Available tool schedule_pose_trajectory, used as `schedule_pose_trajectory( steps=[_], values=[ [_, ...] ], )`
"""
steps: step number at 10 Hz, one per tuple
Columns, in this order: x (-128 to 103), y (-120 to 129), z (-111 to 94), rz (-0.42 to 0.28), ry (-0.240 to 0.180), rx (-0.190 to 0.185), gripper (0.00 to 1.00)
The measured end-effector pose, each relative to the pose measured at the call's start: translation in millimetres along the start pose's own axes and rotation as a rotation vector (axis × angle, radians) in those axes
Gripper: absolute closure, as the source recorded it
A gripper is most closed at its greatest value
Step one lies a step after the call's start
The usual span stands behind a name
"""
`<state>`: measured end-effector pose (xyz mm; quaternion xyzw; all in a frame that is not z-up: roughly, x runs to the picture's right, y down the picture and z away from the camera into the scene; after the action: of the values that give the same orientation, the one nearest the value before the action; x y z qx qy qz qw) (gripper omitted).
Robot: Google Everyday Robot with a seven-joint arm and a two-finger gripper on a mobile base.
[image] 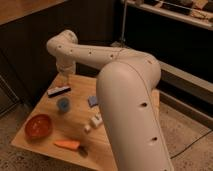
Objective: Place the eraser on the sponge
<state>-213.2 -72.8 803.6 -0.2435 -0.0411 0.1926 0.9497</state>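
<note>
The eraser, a long black bar with a white face, lies flat on the wooden table near its far left edge. The sponge, a small blue pad, lies near the table's middle, to the right of the eraser and partly behind the big white arm. My gripper hangs down from the wrist just above and behind the eraser's right end. It is open and holds nothing.
A round blue cup stands just in front of the eraser. A red bowl sits at the front left and a carrot lies by the front edge. A white tube lies near the arm. Dark walls stand behind the table.
</note>
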Motion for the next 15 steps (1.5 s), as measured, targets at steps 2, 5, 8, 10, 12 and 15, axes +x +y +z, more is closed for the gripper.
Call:
schedule_pose_trajectory(
  steps=[2,5,8,10,12,15],
  values=[
    [-3,-3,3,-0.086,-0.009,0.003,0.35],
    [-7,-1,6,-0.158,-0.012,0.003,0.35],
    [-29,14,21,-0.372,-0.033,-0.033,0.35],
    [-47,24,44,-0.577,-0.058,-0.082,0.35],
    [-53,19,62,-0.704,-0.059,-0.111,0.35],
    [-61,1,84,-0.81,-0.05,-0.141,0.35]
  ],
)
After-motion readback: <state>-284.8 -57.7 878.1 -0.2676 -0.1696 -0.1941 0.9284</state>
